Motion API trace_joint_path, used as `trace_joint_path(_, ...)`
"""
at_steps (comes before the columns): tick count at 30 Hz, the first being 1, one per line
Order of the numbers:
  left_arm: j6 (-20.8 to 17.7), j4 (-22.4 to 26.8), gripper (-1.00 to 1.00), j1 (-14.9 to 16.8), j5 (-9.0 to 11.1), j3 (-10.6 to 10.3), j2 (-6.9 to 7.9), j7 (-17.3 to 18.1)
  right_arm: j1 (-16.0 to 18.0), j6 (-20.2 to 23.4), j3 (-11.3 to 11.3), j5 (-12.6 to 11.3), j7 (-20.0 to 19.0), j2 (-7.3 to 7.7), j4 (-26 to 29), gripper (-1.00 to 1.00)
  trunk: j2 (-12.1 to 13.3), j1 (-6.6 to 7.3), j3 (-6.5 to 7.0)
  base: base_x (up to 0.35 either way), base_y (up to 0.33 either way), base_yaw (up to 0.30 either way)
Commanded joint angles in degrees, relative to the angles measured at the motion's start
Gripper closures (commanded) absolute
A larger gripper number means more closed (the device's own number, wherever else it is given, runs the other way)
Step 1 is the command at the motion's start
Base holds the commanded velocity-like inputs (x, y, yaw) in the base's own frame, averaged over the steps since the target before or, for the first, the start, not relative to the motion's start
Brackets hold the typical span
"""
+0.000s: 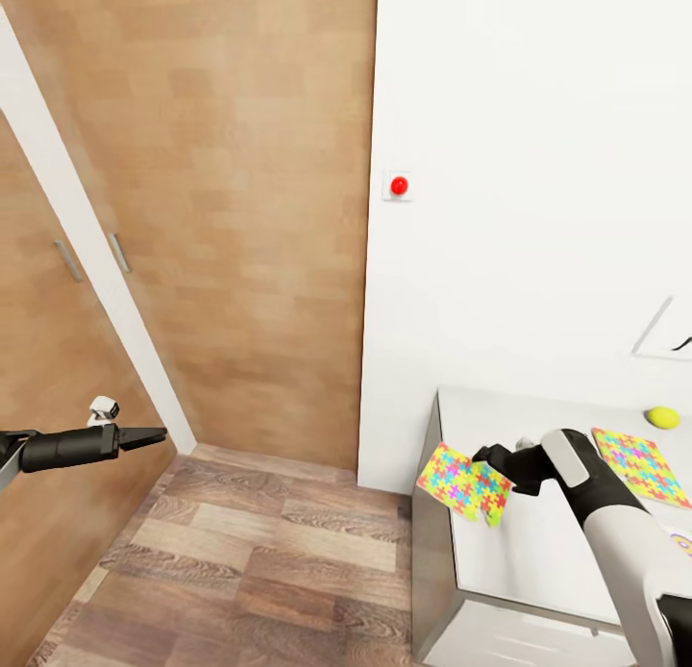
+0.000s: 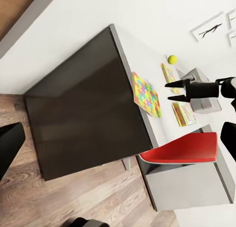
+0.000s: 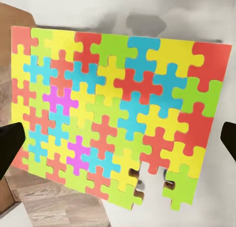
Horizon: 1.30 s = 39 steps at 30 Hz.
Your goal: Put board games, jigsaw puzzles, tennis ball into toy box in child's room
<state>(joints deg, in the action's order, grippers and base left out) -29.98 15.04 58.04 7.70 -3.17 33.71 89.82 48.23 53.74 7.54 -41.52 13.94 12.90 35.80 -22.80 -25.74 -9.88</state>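
Your right gripper [image 1: 492, 456] is over the near left corner of the table [image 1: 538, 552], its dark fingers spread apart, with one jigsaw puzzle [image 1: 463, 482] lying just in front of and under the tips. In the head view that puzzle sits on the pale table top with its left corner overhanging the edge, and the fingertips look to be at or just above its right side; whether they touch it you cannot tell from here. Your right wrist view shows the same puzzle [image 3: 118, 114] spread wide between the two dark fingertips [image 3: 10, 148] at either side of the picture, neither one closed on it, and one piece is missing near an edge. In the left wrist view the right gripper [image 2: 175, 89] shows clearly open, hovering beside the puzzle [image 2: 146, 94]. The second jigsaw puzzle [image 1: 642, 465] lies flat further right on the table, and the tennis ball [image 1: 662, 417] rests just behind it near the wall. A yellow-orange board game [image 2: 184, 114] lies on the table past the gripper, and a red chair [image 2: 182, 149] is tucked in at the table's side. Your left gripper [image 1: 144, 438] hangs out over the wood floor [image 1: 259, 571] near the door [image 1: 221, 215], well apart from the table, its fingers spread wide open and holding nothing.
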Motion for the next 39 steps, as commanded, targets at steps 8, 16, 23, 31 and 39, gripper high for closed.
trace_joint_path(8, -0.61, -0.01, -1.0, 0.06, 0.3, -0.35, 0.04, 0.18, -2.33, 1.56, 0.54, -0.66, -0.31, 0.01, 5.53, -1.0, -0.12, -0.04, 0.59, 0.0, 0.0, 0.0)
trace_joint_path(16, -0.57, -0.01, -1.0, 0.08, 0.3, -0.36, 0.02, 0.18, -8.66, 5.8, 5.49, -1.32, -0.93, -0.05, 19.08, -1.0, -0.12, -0.04, 1.3, 0.0, 0.0, 0.0)
trace_joint_path(23, -0.58, -0.01, -1.0, 0.06, 0.3, -0.37, -0.03, 0.18, -16.03, 6.26, 10.97, -5.61, -1.27, -0.04, 31.02, -1.0, -0.12, -0.04, 1.93, 0.0, 0.0, 0.0)
trace_joint_path(31, -0.55, -0.01, -1.0, 0.06, 0.3, -0.35, -0.05, 0.18, -28.58, 6.26, 12.41, -17.38, -7.19, -0.01, 41.91, -1.0, -0.12, -0.04, 2.64, 0.0, 0.0, -0.02)
trace_joint_path(39, -0.52, -0.01, -1.0, 0.06, 0.3, -0.4, -0.05, 0.18, -39.2, 6.26, 14.32, -20.36, -20.67, -0.42, 51.65, -1.0, -0.12, -0.04, 3.34, 0.0, 0.0, -0.061)
